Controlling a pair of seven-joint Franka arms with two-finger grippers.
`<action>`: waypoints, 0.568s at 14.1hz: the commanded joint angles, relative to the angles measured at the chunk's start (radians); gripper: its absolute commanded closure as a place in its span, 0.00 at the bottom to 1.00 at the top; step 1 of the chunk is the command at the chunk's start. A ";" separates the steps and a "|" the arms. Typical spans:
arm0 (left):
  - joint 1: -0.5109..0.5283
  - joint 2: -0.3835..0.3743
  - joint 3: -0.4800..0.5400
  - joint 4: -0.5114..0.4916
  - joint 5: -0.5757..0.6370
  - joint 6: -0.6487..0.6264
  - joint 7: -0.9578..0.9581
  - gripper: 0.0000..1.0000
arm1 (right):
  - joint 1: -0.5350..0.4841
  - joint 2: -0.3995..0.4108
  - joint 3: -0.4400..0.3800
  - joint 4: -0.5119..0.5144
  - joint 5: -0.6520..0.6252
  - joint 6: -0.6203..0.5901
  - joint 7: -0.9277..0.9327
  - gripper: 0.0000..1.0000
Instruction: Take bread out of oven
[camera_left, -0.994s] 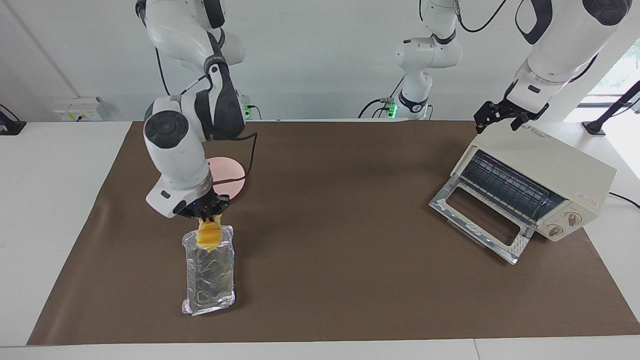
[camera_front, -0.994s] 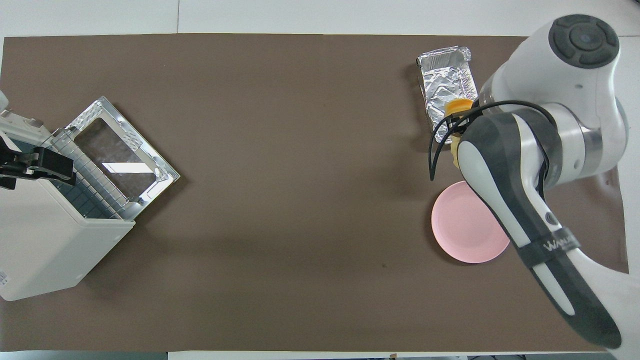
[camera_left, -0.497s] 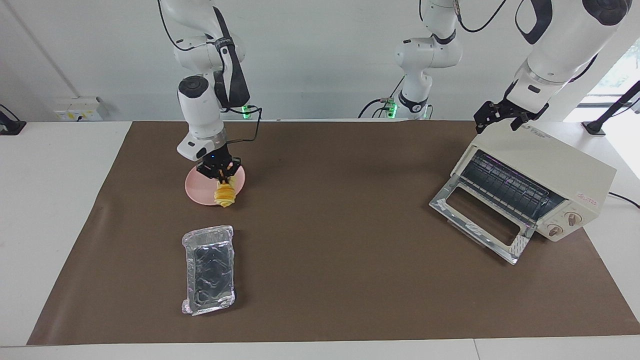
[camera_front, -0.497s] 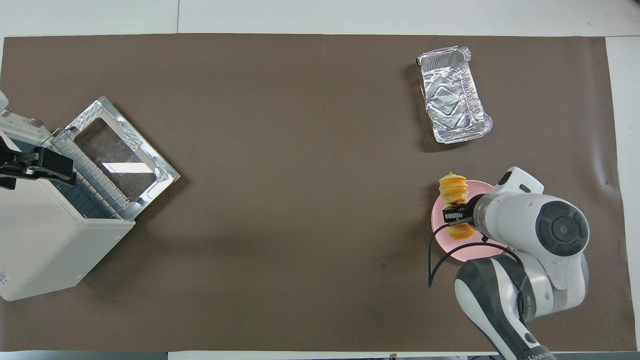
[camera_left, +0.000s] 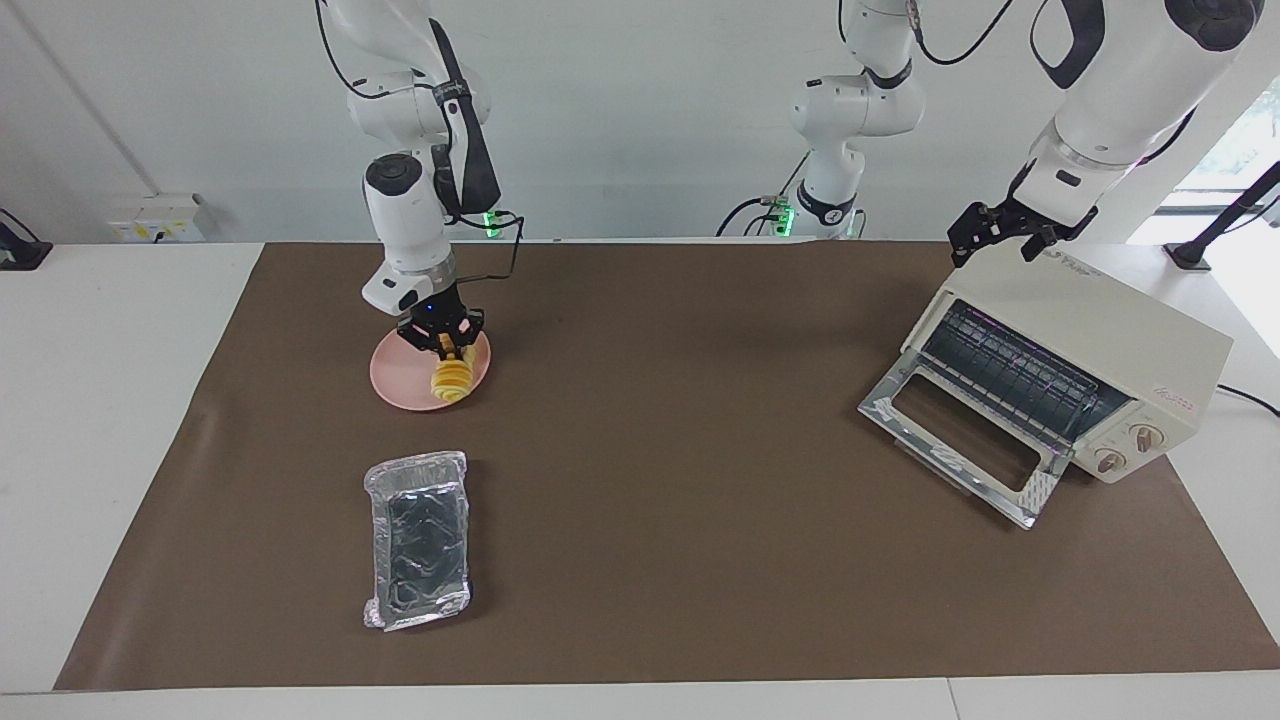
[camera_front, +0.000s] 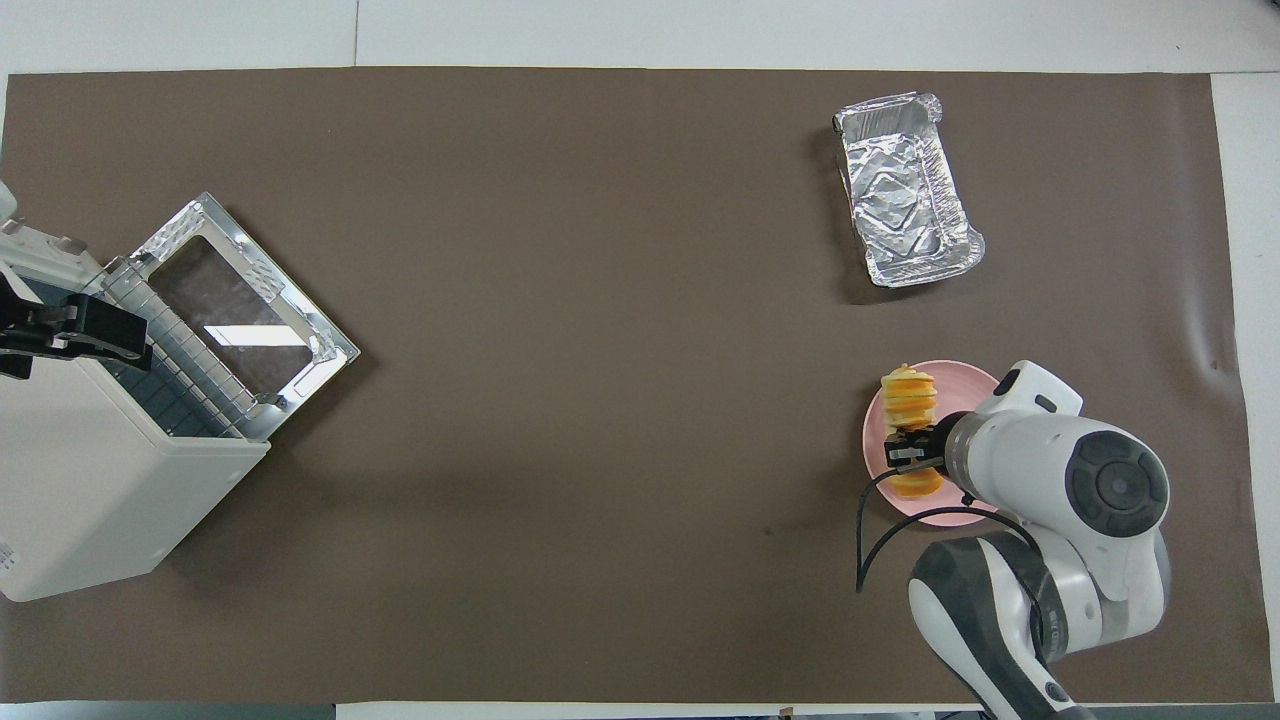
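So right hand (camera_left: 447, 345) is opening around the bread (camera_left: 451, 381) over the pink plate (camera_left: 395, 380); left hand (camera_left: 1000, 232) hovers above the oven (camera_left: 1120, 330), grip open.

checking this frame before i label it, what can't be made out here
- Right tool: it is opening around the bread over the pink plate; neither view settles whether the bread touches the plate.
- Left tool: over the oven top; fingers open in the facing view, cut by the frame edge in the overhead view.
- Oven: overhead view's edge crops it; the interior under the wire rack is dark.
- Foil tray: looks empty.
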 joint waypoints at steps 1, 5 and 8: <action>0.012 -0.019 -0.004 -0.012 -0.014 -0.010 0.011 0.00 | -0.012 -0.028 0.006 0.196 0.012 -0.291 -0.011 0.00; 0.012 -0.019 -0.004 -0.012 -0.014 -0.010 0.011 0.00 | -0.083 0.023 -0.005 0.564 0.027 -0.611 -0.146 0.00; 0.012 -0.019 -0.004 -0.012 -0.014 -0.008 0.011 0.00 | -0.118 0.124 -0.008 0.845 0.052 -0.854 -0.234 0.00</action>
